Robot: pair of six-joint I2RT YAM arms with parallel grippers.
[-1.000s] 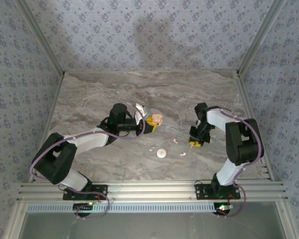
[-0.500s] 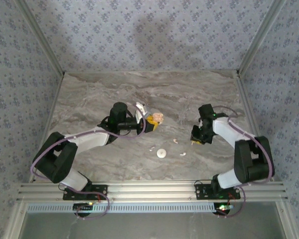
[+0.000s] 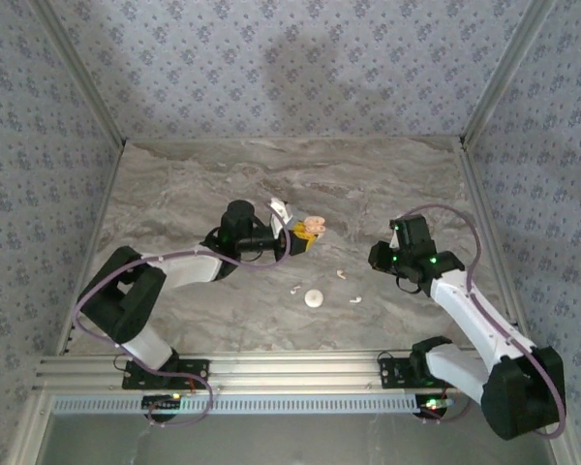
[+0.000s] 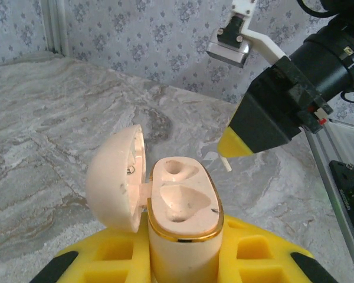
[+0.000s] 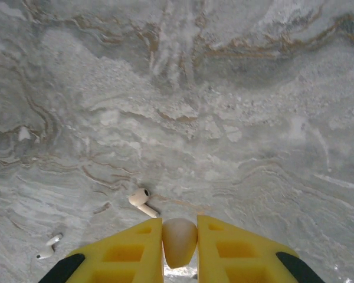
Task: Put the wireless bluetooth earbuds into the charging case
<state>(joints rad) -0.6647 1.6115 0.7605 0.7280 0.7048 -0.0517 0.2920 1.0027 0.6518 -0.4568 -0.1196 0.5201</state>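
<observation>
The peach charging case (image 4: 183,218) stands upright between the yellow fingers of my left gripper (image 4: 183,262), which is shut on it. Its lid (image 4: 115,177) is swung open to the left and both sockets are bare. In the top view the case (image 3: 312,229) is held above the table's middle. My right gripper (image 5: 180,224) is shut on a pale earbud (image 5: 180,243). In the top view the right gripper (image 3: 380,258) hovers right of the case. More earbuds (image 3: 340,274) (image 3: 354,299) (image 3: 295,288) lie on the table; one of them (image 5: 142,200) is just ahead of the right fingers.
A small round white piece (image 3: 315,298) lies among the loose earbuds near the table's centre. The marble table (image 3: 174,194) is boxed in by patterned walls and aluminium posts (image 3: 489,87). A metal rail (image 3: 290,370) runs along the near edge.
The right arm's elbow has swung out to the right and toward the near edge while its gripper rose off the table. The left gripper with the case shifted slightly right.
</observation>
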